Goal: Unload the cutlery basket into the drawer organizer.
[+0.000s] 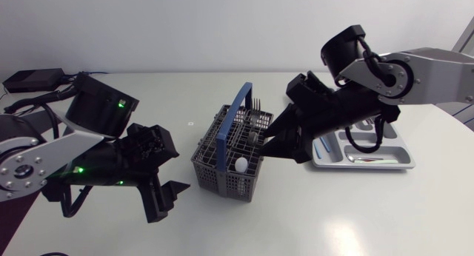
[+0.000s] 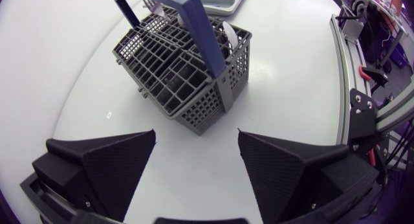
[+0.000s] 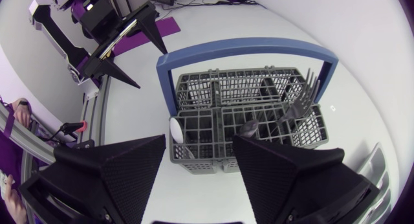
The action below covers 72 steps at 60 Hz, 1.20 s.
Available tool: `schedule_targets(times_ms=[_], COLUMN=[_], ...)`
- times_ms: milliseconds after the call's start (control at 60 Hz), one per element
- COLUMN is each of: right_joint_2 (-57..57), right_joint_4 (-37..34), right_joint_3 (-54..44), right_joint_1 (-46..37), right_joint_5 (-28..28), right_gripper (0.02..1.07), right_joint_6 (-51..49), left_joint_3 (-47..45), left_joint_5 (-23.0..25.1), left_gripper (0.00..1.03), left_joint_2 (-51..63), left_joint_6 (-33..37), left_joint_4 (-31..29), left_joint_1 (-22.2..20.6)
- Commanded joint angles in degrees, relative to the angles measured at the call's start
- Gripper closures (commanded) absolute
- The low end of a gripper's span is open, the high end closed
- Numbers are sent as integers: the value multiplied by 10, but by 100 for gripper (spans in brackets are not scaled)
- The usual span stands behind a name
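I see the grey plastic lattice cutlery basket (image 1: 228, 156) with a blue hoop handle (image 1: 235, 115) standing upright near the middle of the white counter (image 1: 296, 219). A white rounded utensil end (image 1: 241, 164) pokes up from a compartment at its near corner, and dark metal fork tines (image 1: 255, 104) rise from the far side. In the right wrist view the same white piece (image 3: 176, 130) and a fork (image 3: 301, 98) sit at opposite ends of the basket (image 3: 246, 120).

My right arm (image 1: 400, 75) comes in from the right, and its jaws are at the basket's right side. They are spread wide with nothing between them, and from the wrist the basket lies just ahead of them. I cannot tell whether the fingers touch the basket.

My left arm (image 1: 44, 163) sits low on the left, with its jaws spread wide and empty. They are near the basket (image 2: 187, 75) but apart from it, with bare counter between.

The pale grey divided drawer organizer tray (image 1: 385, 156) lies to the right of the basket, partly behind my right arm. It holds a blue-handled utensil (image 1: 326, 145) and a silver piece of cutlery (image 1: 370, 160) in separate slots.
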Motion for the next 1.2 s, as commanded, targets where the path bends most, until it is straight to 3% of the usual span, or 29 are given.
schedule_targets(times_ms=[0, 350, 433, 667, 983, 1033, 1183], right_joint_2=[18, 61, 72, 92, 78, 70, 40], right_joint_4=[-9, 4, 13, 27, 32, 32, 31], right_joint_3=[14, 19, 21, 22, 18, 17, 15], right_joint_1=[17, 60, 65, 84, 94, 94, 94], right_joint_5=[3, 41, 42, 48, 46, 44, 34], right_gripper=[32, 37, 45, 49, 97, 101, 101], right_joint_6=[-13, -15, -16, -12, -13, -12, -3], left_joint_3=[-13, -9, -9, -11, -12, -13, -13], left_joint_5=[0, -1, -1, -1, -1, -1, -1], left_gripper=[5, 5, 5, 5, 5, 5, 5], left_joint_2=[-9, -5, -6, -7, -8, -8, -7], left_joint_6=[16, 15, 15, 16, 18, 18, 18], left_joint_4=[-4, -5, -6, -7, -7, -7, -7], left_joint_1=[-8, -16, -17, -17, -15, -16, -17])
